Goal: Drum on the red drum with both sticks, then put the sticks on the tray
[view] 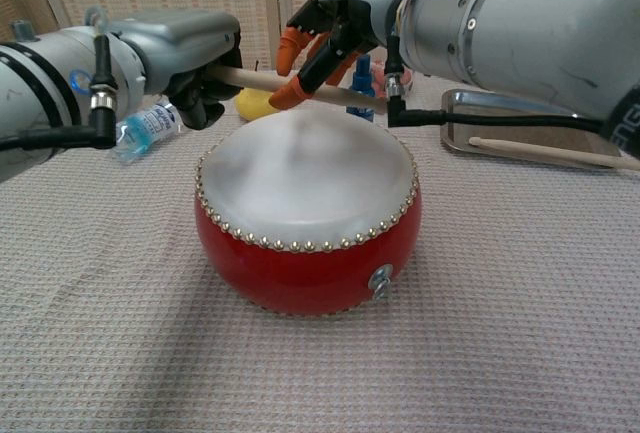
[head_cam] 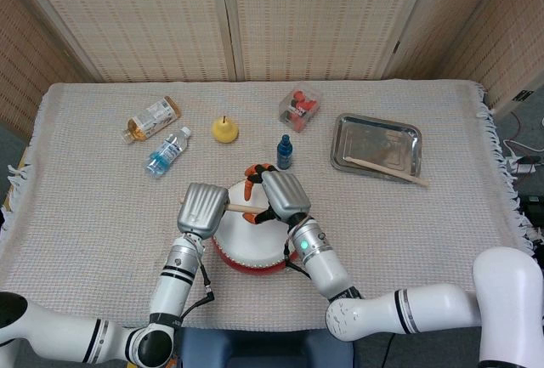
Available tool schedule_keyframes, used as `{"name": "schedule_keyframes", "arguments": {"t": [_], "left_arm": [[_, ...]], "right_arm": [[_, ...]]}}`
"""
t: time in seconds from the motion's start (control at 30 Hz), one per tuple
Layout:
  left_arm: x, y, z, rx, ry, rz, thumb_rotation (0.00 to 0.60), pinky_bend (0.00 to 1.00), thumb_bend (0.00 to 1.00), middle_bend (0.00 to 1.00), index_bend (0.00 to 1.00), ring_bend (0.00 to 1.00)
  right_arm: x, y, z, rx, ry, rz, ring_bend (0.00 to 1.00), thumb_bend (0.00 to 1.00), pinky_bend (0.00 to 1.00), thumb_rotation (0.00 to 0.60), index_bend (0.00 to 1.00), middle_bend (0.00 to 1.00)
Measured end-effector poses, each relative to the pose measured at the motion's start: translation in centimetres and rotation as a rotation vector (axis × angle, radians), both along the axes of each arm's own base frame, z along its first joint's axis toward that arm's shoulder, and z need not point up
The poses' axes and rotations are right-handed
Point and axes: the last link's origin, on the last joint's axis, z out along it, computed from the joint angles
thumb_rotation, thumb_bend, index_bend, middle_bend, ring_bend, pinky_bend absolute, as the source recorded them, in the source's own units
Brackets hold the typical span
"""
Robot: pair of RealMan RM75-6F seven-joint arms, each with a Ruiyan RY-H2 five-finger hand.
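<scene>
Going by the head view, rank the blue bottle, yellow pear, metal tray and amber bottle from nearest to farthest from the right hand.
From the right hand:
1. Blue bottle, just behind it.
2. Yellow pear, behind, leftward.
3. Metal tray, rightward.
4. Amber bottle, far left.

wall: woven-cane screen panels in pale wood frames, angled in at both sides | table: covered by a beige woven cloth, fringe at left and right edges | floor: grey, right of table, with cables | light: even, soft, diffuse shadows
</scene>
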Motion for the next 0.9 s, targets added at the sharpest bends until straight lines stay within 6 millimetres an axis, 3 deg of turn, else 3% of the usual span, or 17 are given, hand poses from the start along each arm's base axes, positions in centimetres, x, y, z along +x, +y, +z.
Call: {"name": "schedule_keyframes", "arguments": {"t": [0.43,0.9], "left_arm": [[-0.05,0.09,-0.37,-0.003,0.018,0.006,0.600,1.00,0.81,1.00,1.00,1.00],[-0.55,0.27,-0.67,-0.005,0.041,0.007,0.600,1.00,0.81,1.00,1.00,1.00]], "right_arm": [[0.04,0.13,-0.50,0.021,0.006,0.016,0.17,0.42,0.33,0.600,0.58,0.25],[-0.26,0.02,-0.44,0.022,0.015,0.028,0.18,0.48,0.33,0.600,0.56,0.25]]}}
